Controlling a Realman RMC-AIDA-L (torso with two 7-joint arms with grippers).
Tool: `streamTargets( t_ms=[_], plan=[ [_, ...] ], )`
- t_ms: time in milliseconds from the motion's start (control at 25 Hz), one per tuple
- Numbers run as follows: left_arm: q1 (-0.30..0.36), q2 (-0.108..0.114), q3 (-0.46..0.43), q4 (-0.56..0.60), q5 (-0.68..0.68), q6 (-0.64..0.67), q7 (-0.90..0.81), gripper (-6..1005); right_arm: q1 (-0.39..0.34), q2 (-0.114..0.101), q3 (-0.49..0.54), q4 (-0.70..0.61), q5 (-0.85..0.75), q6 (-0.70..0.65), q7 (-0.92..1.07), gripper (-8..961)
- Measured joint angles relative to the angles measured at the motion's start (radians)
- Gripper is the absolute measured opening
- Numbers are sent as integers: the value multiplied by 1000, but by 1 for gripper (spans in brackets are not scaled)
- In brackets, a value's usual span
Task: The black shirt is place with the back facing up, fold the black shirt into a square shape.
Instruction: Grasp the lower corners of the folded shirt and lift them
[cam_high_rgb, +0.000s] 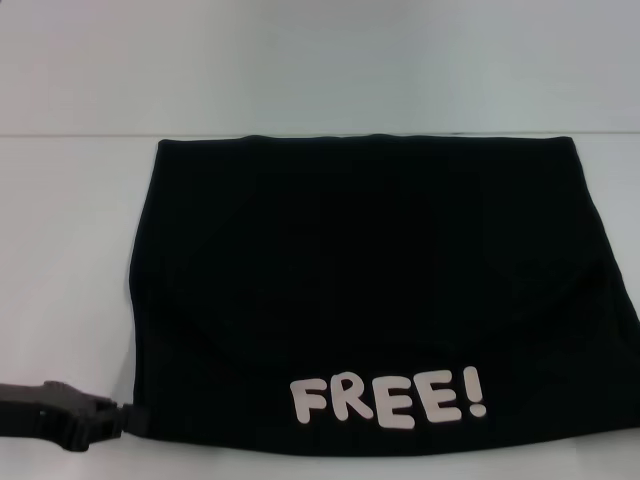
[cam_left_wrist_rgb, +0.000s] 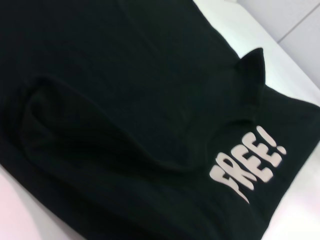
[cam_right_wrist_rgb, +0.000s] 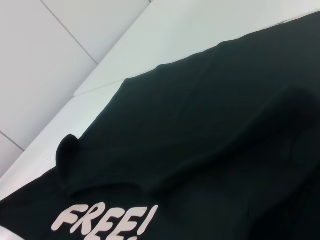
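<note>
Black shirt (cam_high_rgb: 370, 290) folded, left pincer (cam_high_rgb: 118, 418) at near-left corner edge.

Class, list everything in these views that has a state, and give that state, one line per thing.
black shirt: folded into a rough rectangle, near side held up off the table, white FREE! print facing up on its near edge.
left gripper: low at the shirt's near-left corner.
right gripper: not in view.
white table: bearing the shirt.
</note>
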Motion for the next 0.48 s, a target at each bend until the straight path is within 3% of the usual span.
streamTargets(
  t_ms=[480],
  plan=[
    [7,8,-51,20,15,135,5,18,-17,-13,74,-12,-101,-89,14,34]
  ],
)
